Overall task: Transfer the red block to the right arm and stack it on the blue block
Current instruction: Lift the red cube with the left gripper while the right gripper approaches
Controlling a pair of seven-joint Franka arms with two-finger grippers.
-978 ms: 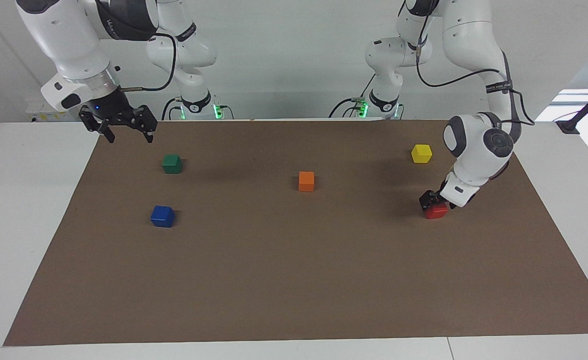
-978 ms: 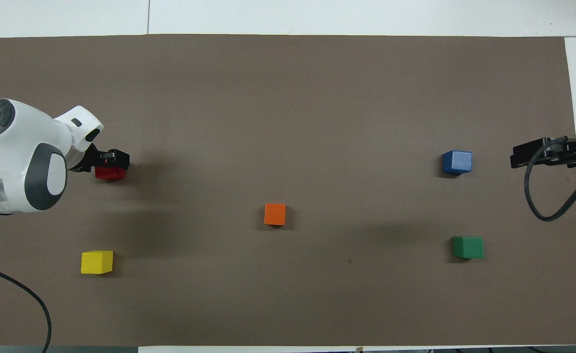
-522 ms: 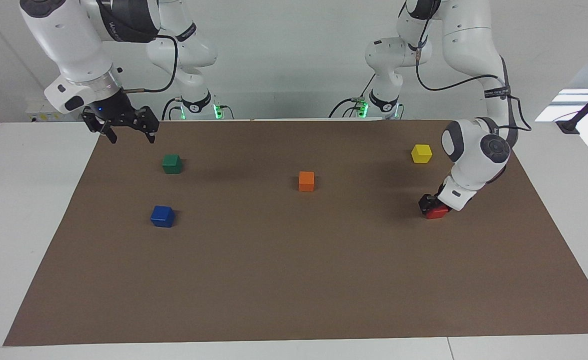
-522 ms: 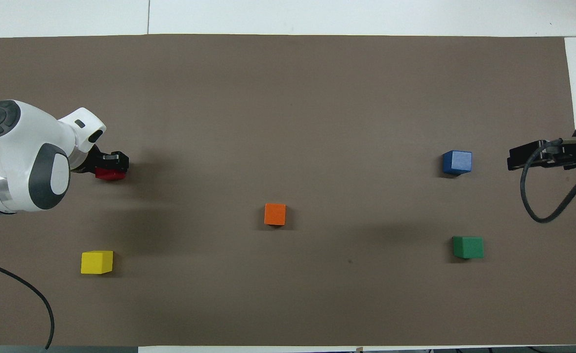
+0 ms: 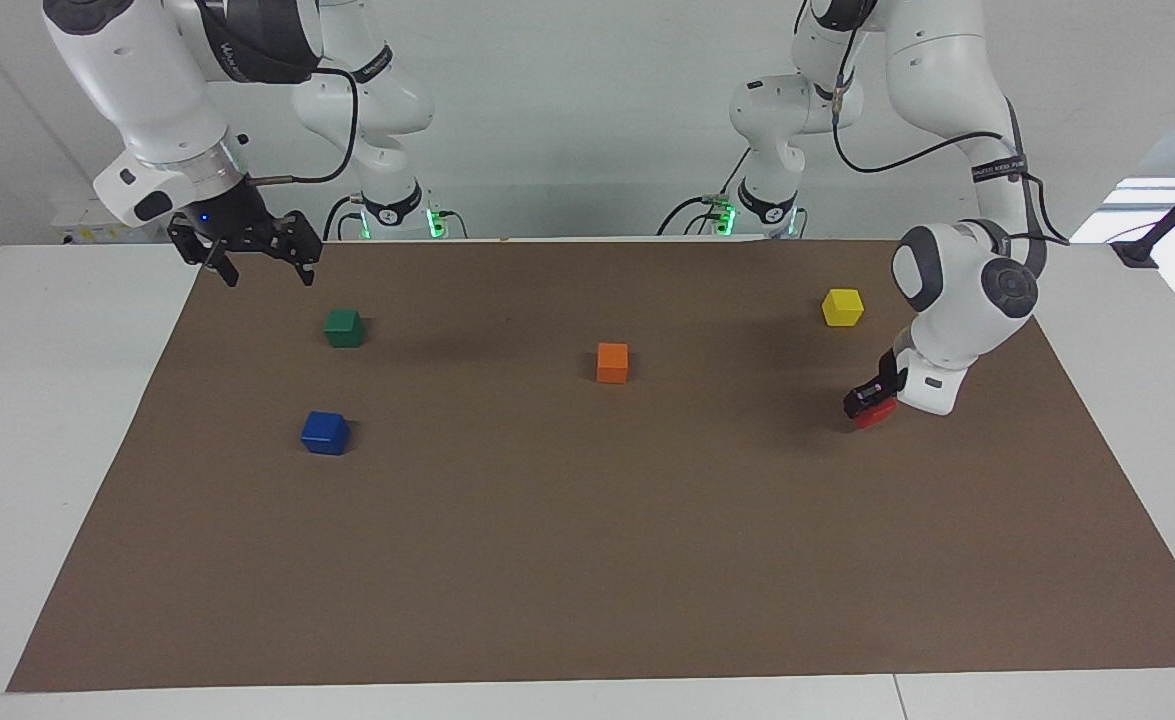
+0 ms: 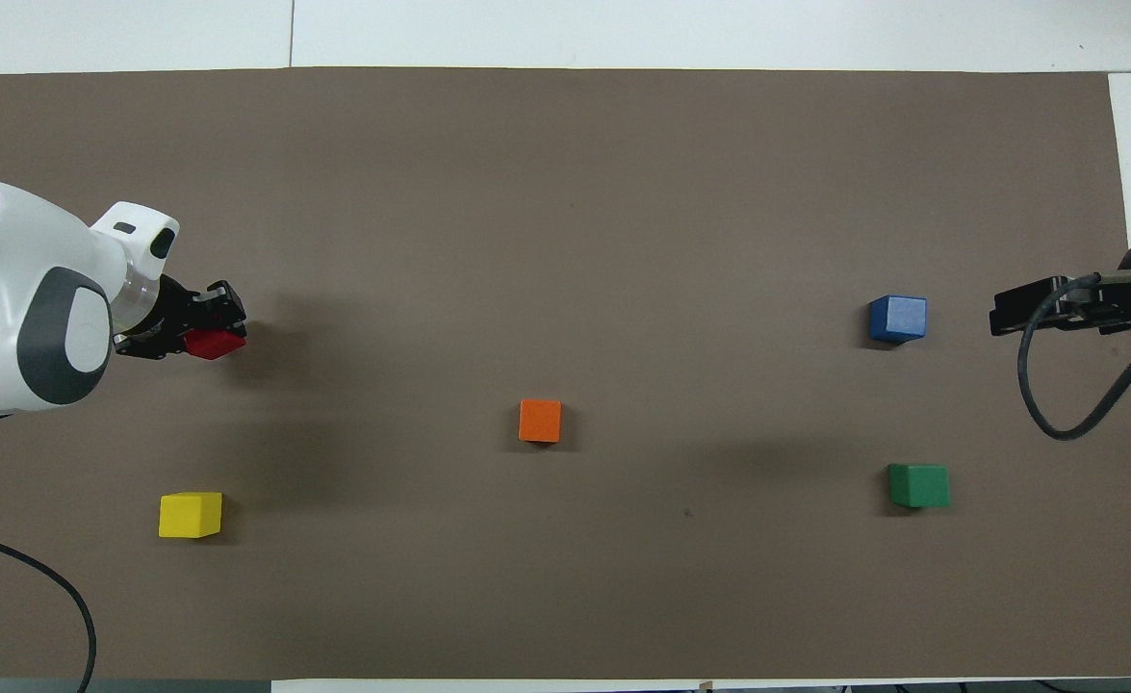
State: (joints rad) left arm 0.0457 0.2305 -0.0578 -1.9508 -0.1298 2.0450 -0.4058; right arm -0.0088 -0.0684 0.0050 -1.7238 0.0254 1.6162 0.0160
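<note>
The red block (image 5: 878,413) is in my left gripper (image 5: 869,403), which is shut on it and holds it tilted, just above the brown mat at the left arm's end of the table. In the overhead view the red block (image 6: 215,344) shows under the left gripper (image 6: 207,330). The blue block (image 5: 325,432) (image 6: 898,319) sits on the mat toward the right arm's end. My right gripper (image 5: 265,270) (image 6: 1041,306) is open and empty, up in the air over the mat's edge beside the blue block.
A green cube (image 5: 344,327) (image 6: 919,485) lies nearer to the robots than the blue block. An orange cube (image 5: 612,362) (image 6: 540,421) is mid-mat. A yellow cube (image 5: 842,307) (image 6: 190,514) lies nearer to the robots than the red block.
My left wrist has turned, tipping the red block off the mat. My right gripper has drifted slightly inward over the mat's edge.
</note>
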